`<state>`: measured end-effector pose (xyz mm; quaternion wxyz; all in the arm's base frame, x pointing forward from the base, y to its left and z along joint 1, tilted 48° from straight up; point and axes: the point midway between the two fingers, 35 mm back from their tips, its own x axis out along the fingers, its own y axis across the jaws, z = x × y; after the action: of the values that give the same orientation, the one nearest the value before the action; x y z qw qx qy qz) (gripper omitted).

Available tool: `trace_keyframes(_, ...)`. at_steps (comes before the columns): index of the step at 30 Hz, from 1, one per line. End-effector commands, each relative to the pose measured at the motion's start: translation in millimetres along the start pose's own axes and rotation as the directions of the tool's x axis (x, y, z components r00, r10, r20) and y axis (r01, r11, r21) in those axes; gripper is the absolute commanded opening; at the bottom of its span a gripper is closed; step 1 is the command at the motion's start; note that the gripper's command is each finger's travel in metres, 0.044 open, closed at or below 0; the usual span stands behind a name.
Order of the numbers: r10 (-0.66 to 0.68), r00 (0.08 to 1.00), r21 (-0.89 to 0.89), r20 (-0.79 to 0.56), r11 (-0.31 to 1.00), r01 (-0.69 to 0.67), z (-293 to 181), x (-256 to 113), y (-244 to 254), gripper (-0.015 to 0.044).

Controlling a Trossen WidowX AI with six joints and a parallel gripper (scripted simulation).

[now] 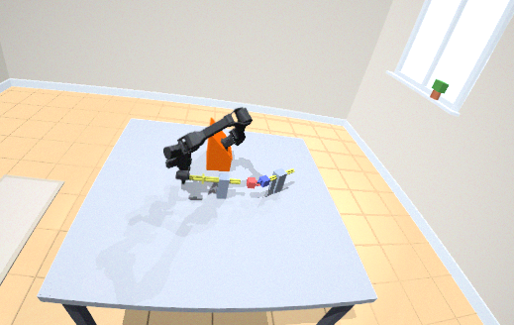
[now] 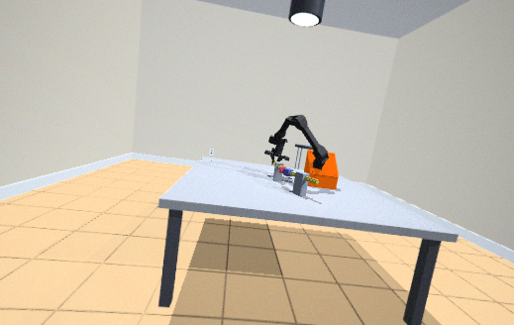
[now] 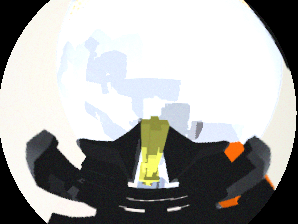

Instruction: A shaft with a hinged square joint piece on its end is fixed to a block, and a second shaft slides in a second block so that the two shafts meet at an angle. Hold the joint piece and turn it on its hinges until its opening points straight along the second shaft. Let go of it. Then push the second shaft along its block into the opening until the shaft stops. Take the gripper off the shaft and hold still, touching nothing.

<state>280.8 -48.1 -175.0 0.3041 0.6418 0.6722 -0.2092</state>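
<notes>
The second shaft is yellow and runs through its grey block. My gripper is shut on this shaft near its outer end, left of the block in the top view. The red joint piece faces the shaft's inner end, with a gap between them. A blue piece joins it to the fixed yellow shaft in the other grey block. The opening is too small to judge its exact direction.
An orange box-like stand is behind the shafts in the top view, by the arm's base. The pale table carries both blocks. A thin dark frame shows behind the arm in the exterior view.
</notes>
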Motion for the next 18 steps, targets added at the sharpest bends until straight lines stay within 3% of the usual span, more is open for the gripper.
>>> trace_keyframes(1,0.0,1.0,0.0,0.0,1.0,0.0,0.0,0.0,0.0,0.0067)
trace_keyframes(18,-0.077,0.997,0.002,-0.002,0.997,0.077,-2.0,0.9,-0.3,0.0067)
